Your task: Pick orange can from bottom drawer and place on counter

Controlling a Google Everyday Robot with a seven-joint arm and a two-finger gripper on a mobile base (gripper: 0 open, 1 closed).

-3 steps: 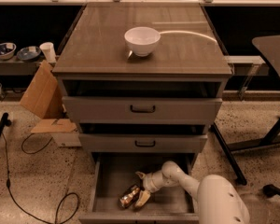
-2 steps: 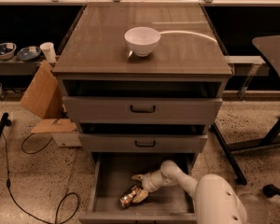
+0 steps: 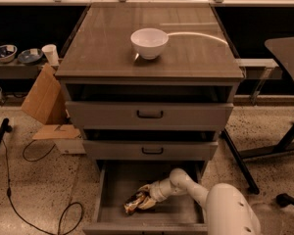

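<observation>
Scene: A grey cabinet (image 3: 108, 115) stands with its bottom drawer (image 3: 118, 179) pulled open, and the robot's white arm (image 3: 198, 194) reaches down into it from the lower right.
Orange can: The orange can (image 3: 134, 203) lies on its side on the drawer floor, left of centre and toward the front, glinting orange-brown and gold.
Gripper: The gripper (image 3: 147, 198) sits at the can's right end, touching it or just beside it. It is closing on the can.
Handling: The can looks light, rigid and thin-walled. Its slick metal is liable to roll or dent, so it is best taken across the round body at mid-length rather than by the ends.
Counter: The counter (image 3: 103, 53) lies well above the drawer, with a white bowl (image 3: 149, 43) near its middle.
</observation>
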